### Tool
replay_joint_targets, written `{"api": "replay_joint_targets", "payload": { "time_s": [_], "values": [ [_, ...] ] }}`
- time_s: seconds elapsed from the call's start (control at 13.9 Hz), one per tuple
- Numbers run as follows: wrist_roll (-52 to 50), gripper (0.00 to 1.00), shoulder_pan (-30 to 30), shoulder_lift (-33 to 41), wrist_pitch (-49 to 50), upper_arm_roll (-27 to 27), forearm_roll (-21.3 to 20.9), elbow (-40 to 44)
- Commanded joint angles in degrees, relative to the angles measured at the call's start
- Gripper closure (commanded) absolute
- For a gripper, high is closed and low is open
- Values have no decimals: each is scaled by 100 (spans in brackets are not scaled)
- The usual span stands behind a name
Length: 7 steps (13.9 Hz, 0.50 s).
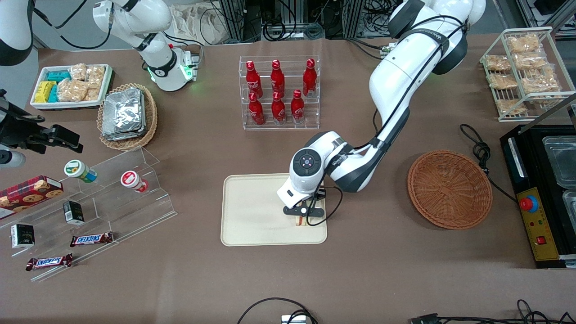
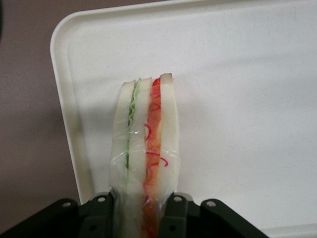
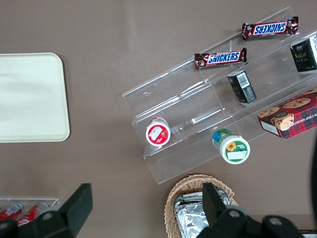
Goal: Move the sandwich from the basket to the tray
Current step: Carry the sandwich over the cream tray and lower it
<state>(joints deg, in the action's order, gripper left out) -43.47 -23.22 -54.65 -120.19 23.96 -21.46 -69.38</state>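
While over tray (image 1: 252, 211), claw (image 1: 303, 219) apparently gripping sandwich (image 2: 146, 144).

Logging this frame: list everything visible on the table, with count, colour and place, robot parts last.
sandwich: 1, white bread, red and green filling, held over the tray
tray: 1, cream, table centre
basket: 1, reddish-brown wicker, toward the working arm's end
cola bottles: 6, red, in a clear rack, farther from the front camera than the tray
foil packs: stack, silver, in a tan wicker basket
snack packets: several, beige, in a white tray
Snickers bars: 2, brown, on the clear stepped stand
cookie box: 1, red, parked arm's end
wire rack: 1, white, holding beige packets
end effector: 1, black, shut on the sandwich above the tray's edge nearer the front camera
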Motion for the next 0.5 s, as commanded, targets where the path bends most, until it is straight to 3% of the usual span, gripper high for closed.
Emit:
{"api": "replay_joint_targets", "payload": {
  "time_s": [0.0,0.07,0.22,0.43],
  "values": [
    [-370,34,-78,-159,-188,-32,-96,250],
    [-590,26,-78,-151,-363,-32,-95,223],
    [-881,0,-78,-151,-487,-32,-87,223],
    [-1381,0,-43,-55,-453,-32,-87,232]
  ]
}}
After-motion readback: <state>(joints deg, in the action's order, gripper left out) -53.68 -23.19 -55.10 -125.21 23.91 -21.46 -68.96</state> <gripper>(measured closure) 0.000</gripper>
